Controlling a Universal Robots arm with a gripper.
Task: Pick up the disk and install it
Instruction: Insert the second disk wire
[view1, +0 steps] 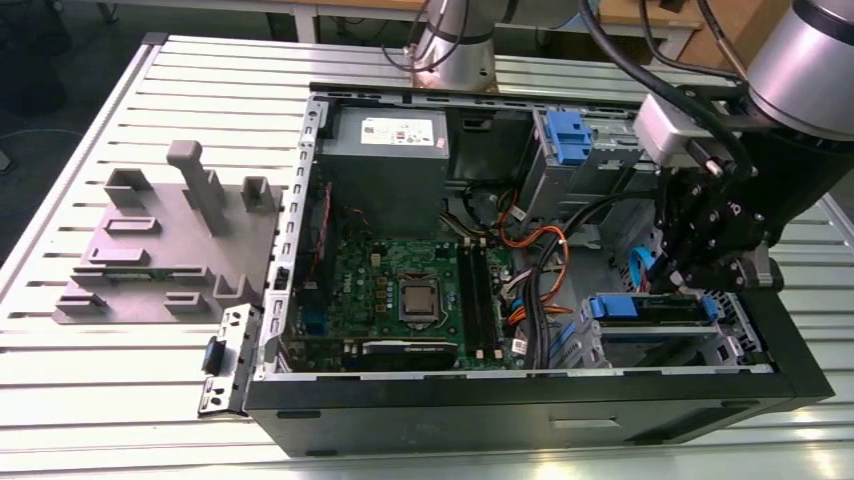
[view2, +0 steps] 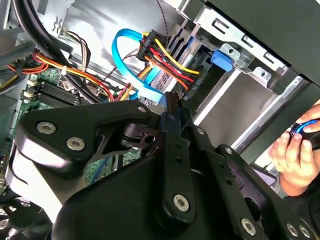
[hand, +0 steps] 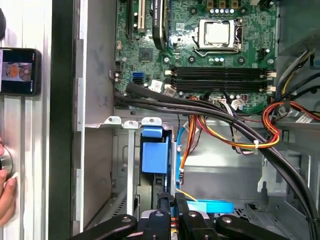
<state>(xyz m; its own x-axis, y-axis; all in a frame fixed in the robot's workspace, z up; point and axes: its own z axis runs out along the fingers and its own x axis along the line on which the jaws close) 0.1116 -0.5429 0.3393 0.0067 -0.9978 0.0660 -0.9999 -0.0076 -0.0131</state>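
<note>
A ribbed silver aluminium tabletop (view1: 80, 400) carries an open black computer case (view1: 534, 415) and, at 9 o'clock in the exterior view, a grey slotted plastic fixture (view1: 160, 250). Dark floor (view1: 54, 40) lies beyond at 11 o'clock. The silver, blue-railed disk (view1: 650, 308) sits in the case's drive bay at 4 o'clock. The black end effector (view2: 171, 107) is just above it, its fingers closed on the blue cable. A person's hand (view2: 295, 155) is outside the case wall.

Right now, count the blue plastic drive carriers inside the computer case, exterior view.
2. The far carrier stands in the back bay; the near carrier lies in the front bay, below the arm. The arm may hide more.
</note>
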